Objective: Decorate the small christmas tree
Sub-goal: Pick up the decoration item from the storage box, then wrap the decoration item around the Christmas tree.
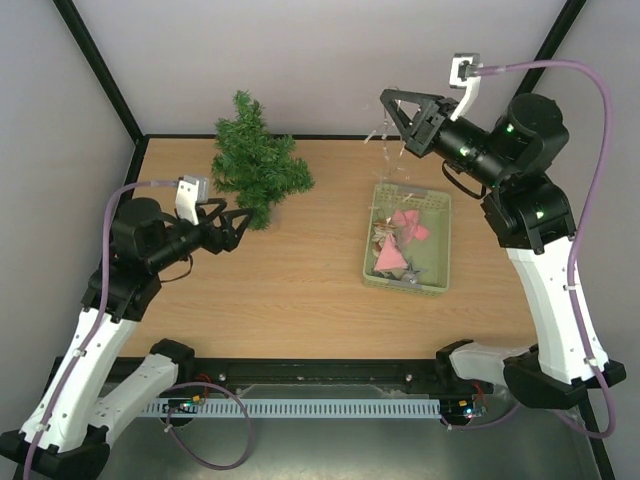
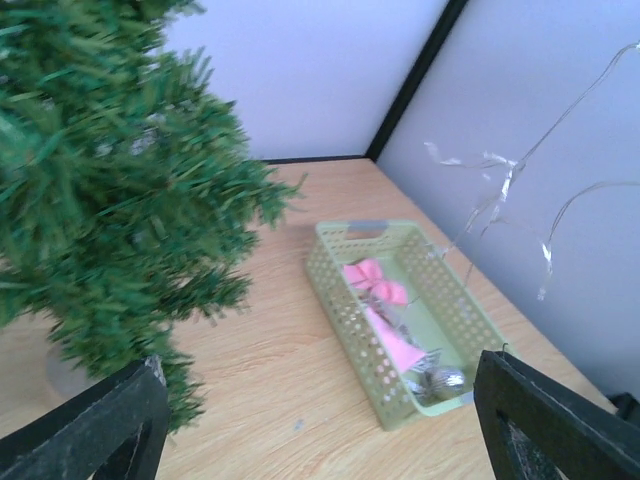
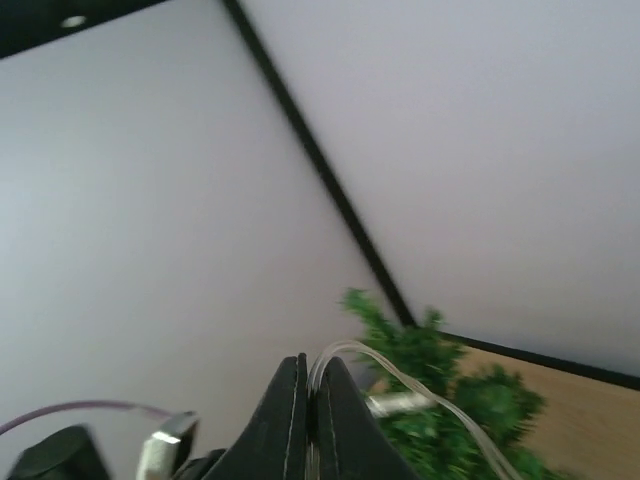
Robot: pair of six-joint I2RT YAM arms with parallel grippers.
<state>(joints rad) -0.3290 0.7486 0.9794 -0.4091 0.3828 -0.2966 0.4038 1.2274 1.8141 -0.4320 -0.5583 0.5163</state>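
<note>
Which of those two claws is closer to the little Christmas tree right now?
Left. The left gripper sits open beside the base of the small christmas tree; the right gripper is across the table, raised above the green basket, pinching a thin wire strand.

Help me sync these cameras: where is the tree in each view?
Top external: tree upper left of centre, ahead of the left arm.
Left wrist: tree fills the left side, close up.
Right wrist: tree bottom, right of centre, blurred.
Shared landmark: the light string, in all three.
</note>
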